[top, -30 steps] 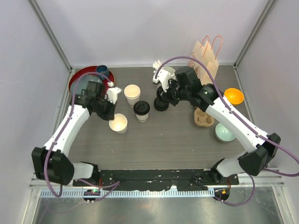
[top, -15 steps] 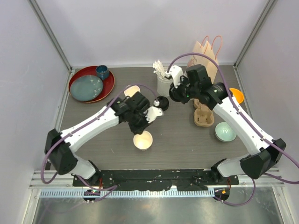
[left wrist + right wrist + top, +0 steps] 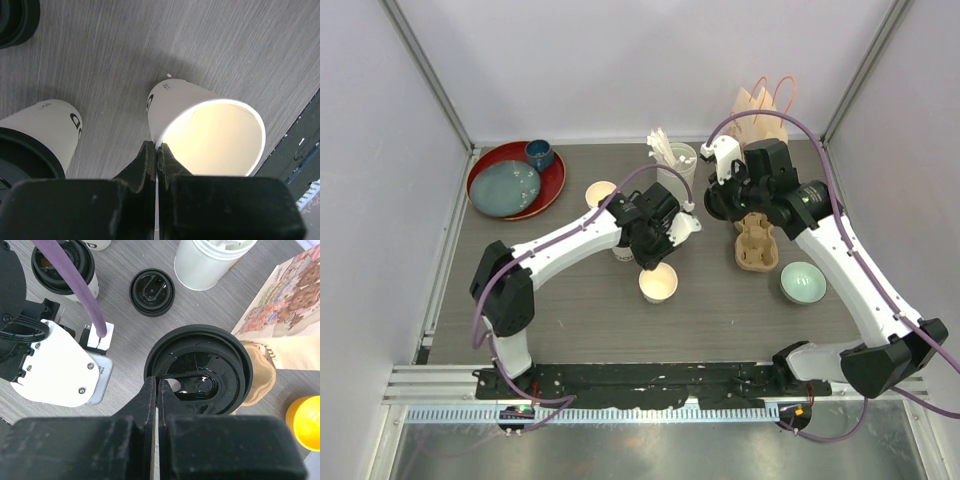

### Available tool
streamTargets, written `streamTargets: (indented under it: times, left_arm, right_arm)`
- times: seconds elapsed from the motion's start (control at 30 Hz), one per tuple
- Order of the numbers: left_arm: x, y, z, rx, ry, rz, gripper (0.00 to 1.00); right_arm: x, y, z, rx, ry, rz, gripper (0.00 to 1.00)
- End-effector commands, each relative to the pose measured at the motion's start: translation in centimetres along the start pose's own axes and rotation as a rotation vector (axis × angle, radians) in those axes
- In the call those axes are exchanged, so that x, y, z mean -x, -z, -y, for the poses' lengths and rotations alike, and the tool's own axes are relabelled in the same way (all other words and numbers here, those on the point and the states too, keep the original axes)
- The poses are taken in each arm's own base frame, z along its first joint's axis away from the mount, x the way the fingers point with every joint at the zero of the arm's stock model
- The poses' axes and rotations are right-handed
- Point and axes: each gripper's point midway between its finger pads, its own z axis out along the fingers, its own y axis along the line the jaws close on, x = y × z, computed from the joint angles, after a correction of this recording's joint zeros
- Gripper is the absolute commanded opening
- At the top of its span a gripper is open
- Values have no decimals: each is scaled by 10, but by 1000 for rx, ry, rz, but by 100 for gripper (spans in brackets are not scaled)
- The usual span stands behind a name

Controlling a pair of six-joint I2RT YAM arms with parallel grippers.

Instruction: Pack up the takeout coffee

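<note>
Since a second ago I've swung the open, dark-printed tapered white paper cup [image 3: 658, 283], rim clamped in my left jaws, nearer the tan pulp carrier [image 3: 756, 245]; right jaws pinch a round black plastic lid [image 3: 197, 369] beside it.

The fixed overhead camera looks steeply down from above and behind the arm bases, far enough off to take in the whole grey wood-grain worktop [image 3: 720, 300]. The left wrist camera sits just behind the black left fingers [image 3: 142, 165] and faces down along them from very close, its view filled by the open white paper cup [image 3: 210, 125] with a lidded white paper cup [image 3: 45, 130] beside it. The right wrist camera looks straight down past the black right fingers [image 3: 150, 405] from somewhat higher, over the round black plastic lid [image 3: 197, 370]. It shares the lidded cup with the left wrist view. With the overhead view it shares the white cylinder of sticks [image 3: 210, 262] and the tan pulp carrier [image 3: 257, 370].
</note>
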Motion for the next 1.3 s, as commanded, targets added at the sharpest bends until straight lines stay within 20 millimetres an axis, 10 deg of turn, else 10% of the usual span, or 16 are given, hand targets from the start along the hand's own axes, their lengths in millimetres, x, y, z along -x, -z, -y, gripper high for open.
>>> streamTargets:
  times: [0.0, 0.23, 0.4, 0.53, 0.77, 1.0, 1.27]
  left_arm:
    - [21, 1, -11, 45, -8, 55, 0]
    - [23, -3, -16, 60, -40, 60, 2]
    - [27, 5, -18, 60, -48, 81, 30]
    - [36, 33, -19, 28, -15, 151, 58]
    - [35, 100, -25, -37, 62, 279, 64]
    - [-3, 135, -55, 3, 228, 341, 66]
    - [-43, 130, -71, 32, 352, 311, 68]
  right_arm:
    - [-1, 5, 3, -21, -41, -2, 1]
    - [-6, -1, 0, -1, -58, -28, 1]
    - [-7, 0, -3, 16, -61, -33, 1]
    - [-7, 4, -5, 21, -57, -35, 1]
    - [-4, 3, -15, 80, -92, -50, 1]
    - [-8, -20, -85, 195, -10, -132, 1]
    - [-32, -48, -153, 268, 49, -248, 1]
